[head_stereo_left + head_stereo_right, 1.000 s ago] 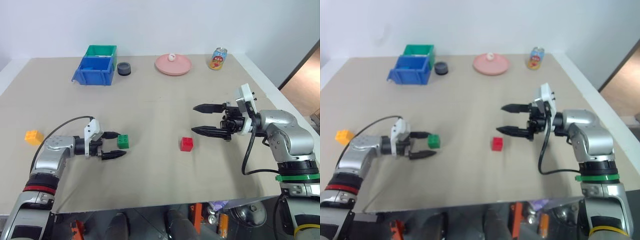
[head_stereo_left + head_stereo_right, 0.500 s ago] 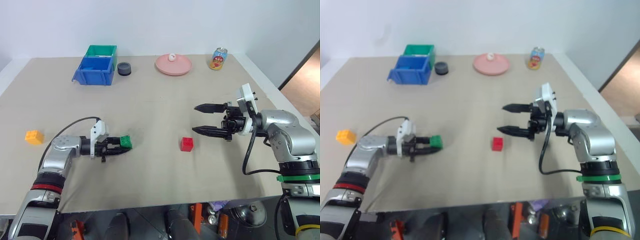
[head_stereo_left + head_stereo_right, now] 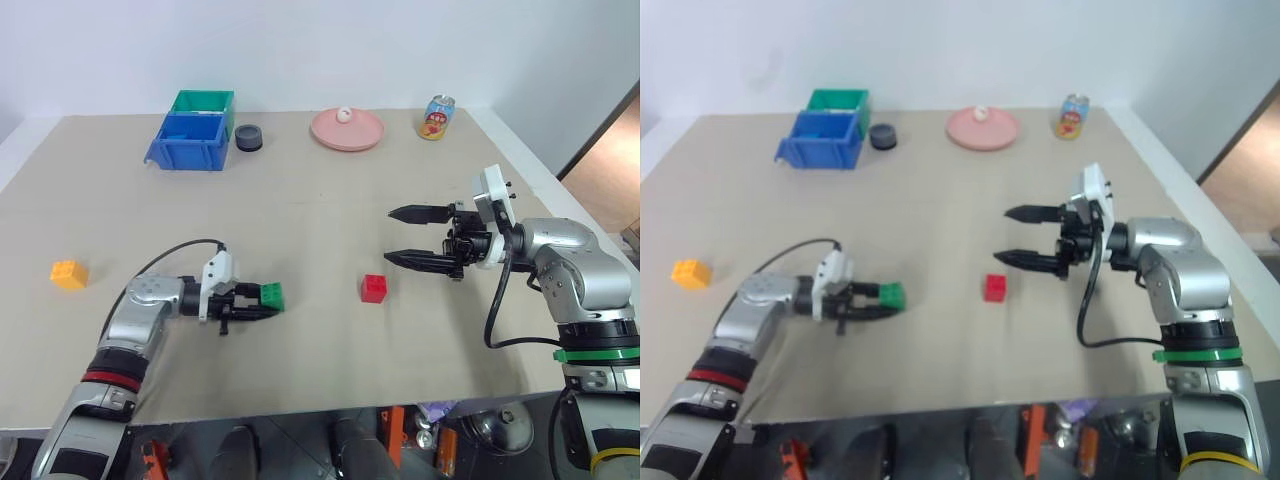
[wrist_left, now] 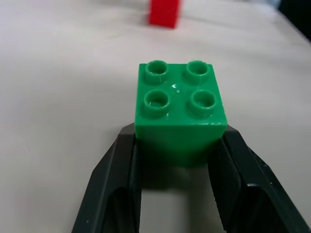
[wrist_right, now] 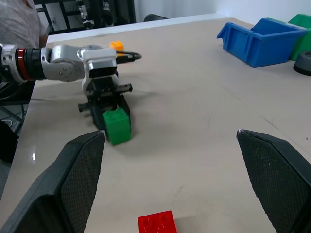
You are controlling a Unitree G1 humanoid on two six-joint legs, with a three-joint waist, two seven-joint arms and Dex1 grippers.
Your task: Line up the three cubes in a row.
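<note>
Nearest to me on the desk (image 3: 320, 330), my left hand (image 3: 262, 300) is clamped on the green cube (image 3: 271, 295), its two black fingers pressed to the cube's sides. My left wrist camera gives me what the head view cannot: four studs on the cube's top face, with the fingers (image 4: 116, 179) gripping low on its flanks and the red one blurred beyond it. Just to the right of that sits the red cube (image 3: 374, 288), alone on the desk, apart from the green one. My right hand (image 3: 420, 238) hangs above and beyond the red cube, fingers spread wide with nothing between them. From the right wrist camera I see the red cube's studs close up and the left hand side-on behind the green cube. Well off to the left lies the yellow-orange cube (image 3: 67, 274). Farther back stand a blue bin (image 3: 188, 143), a green bin (image 3: 202, 101), a pink plate (image 3: 347, 130) and a can (image 3: 436, 117).
</note>
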